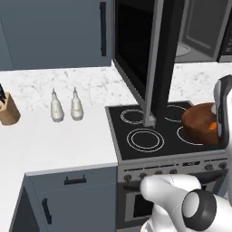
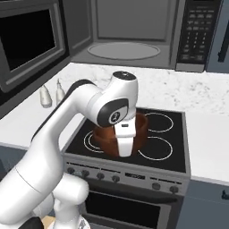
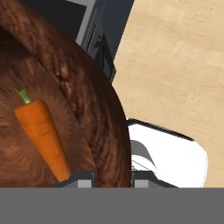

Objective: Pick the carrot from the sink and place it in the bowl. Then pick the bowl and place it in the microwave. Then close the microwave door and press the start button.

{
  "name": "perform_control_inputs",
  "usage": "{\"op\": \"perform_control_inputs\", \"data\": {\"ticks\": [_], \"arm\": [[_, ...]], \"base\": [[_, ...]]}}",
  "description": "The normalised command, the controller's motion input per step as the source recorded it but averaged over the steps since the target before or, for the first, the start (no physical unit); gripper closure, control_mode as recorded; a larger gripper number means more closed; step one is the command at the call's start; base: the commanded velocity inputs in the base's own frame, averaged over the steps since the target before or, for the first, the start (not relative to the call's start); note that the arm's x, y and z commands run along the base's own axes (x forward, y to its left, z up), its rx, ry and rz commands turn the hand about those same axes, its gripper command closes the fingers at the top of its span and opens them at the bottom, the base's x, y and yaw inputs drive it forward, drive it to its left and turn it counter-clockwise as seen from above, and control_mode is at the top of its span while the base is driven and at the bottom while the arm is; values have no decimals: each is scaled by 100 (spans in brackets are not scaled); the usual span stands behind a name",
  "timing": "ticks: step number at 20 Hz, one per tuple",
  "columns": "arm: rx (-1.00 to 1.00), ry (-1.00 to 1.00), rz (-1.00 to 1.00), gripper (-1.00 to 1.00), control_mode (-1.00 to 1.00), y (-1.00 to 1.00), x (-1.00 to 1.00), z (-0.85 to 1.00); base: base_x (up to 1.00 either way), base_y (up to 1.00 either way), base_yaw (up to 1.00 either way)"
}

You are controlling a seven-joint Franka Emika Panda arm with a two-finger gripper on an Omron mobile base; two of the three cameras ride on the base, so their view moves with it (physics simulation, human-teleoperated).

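The reddish-brown bowl [image 2: 139,129] is over the front left of the black cooktop [image 2: 172,134], and its left part shows in the left base view [image 1: 199,121]. The orange carrot [image 3: 43,136] lies inside the bowl [image 3: 87,100]. My gripper [image 3: 111,179] is shut on the bowl's rim, one fingertip inside and one outside. The white hand [image 2: 124,138] hides the grip from the base cameras. Above the stove the microwave [image 2: 125,31] stands with its cavity and turntable exposed. The microwave door [image 2: 29,40] is swung wide open to the left. The sink is out of view.
The open door's edge [image 1: 156,63] hangs over the cooktop's left burners [image 1: 144,138]. Two white bottles [image 1: 65,108] and a tan knife block [image 1: 8,111] stand on the counter to the left. The microwave's keypad [image 2: 197,31] is on its right side.
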Motion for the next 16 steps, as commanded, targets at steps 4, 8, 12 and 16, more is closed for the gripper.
{"op": "perform_control_inputs", "data": {"ticks": [4, 8, 12, 16], "arm": [[0, 0, 0, 100, 100, 0, 0, 0], [0, 0, 0, 100, 100, 0, 0, 0], [0, 0, 0, 100, 100, 0, 0, 0], [0, 0, 0, 100, 100, 0, 0, 0]], "base": [[69, 0, -9], [58, -14, 0], [48, -23, 0], [8, -13, 0]]}}
